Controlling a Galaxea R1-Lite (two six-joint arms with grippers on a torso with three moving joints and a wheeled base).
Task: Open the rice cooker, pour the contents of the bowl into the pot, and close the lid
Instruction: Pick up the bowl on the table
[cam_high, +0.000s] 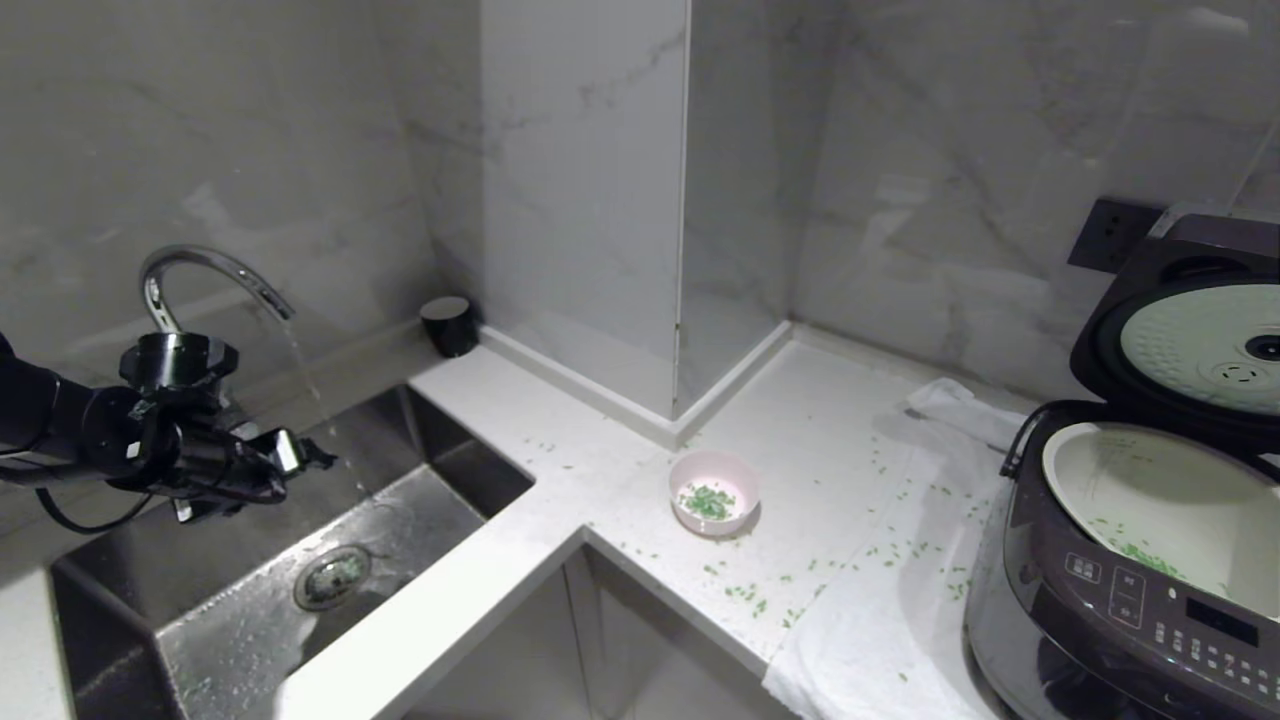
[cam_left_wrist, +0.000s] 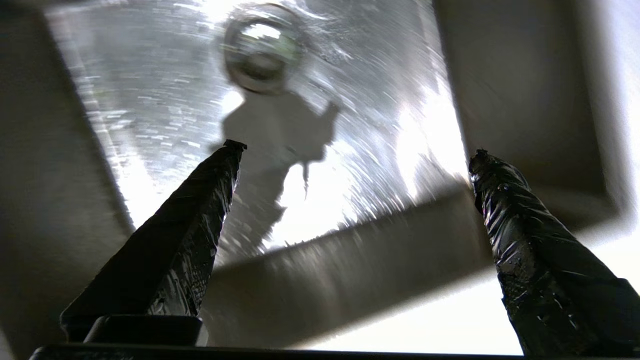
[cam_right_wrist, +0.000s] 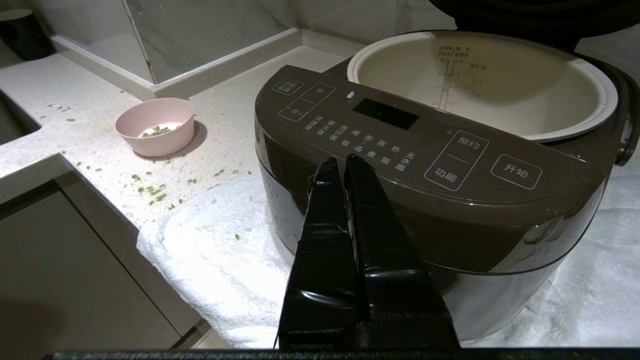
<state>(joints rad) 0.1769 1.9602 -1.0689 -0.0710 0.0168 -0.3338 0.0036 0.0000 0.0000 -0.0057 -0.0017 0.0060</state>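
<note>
The rice cooker (cam_high: 1130, 590) stands at the right on a towel, its lid (cam_high: 1200, 345) swung up and open. The white pot (cam_high: 1170, 470) inside holds some green bits (cam_high: 1140, 555). The pink bowl (cam_high: 690, 470) sits upright on the counter, left of the cooker, with contents (cam_high: 708, 500) still in it. My left gripper (cam_high: 305, 458) hangs open and empty over the sink, far left of the bowl; its fingers (cam_left_wrist: 200, 225) frame the sink floor. My right gripper (cam_right_wrist: 341, 161) is shut and empty just in front of the cooker's (cam_right_wrist: 425, 165) button panel, with the bowl (cam_right_wrist: 160, 140) off to its side.
A steel sink (cam_high: 250, 620) with a drain (cam_left_wrist: 262, 47) lies under the left arm, below a curved faucet (cam_high: 200, 265). A black cup (cam_high: 450, 325) stands by the wall. Green bits (cam_high: 745, 595) lie scattered over the counter and the white towel (cam_high: 880, 620).
</note>
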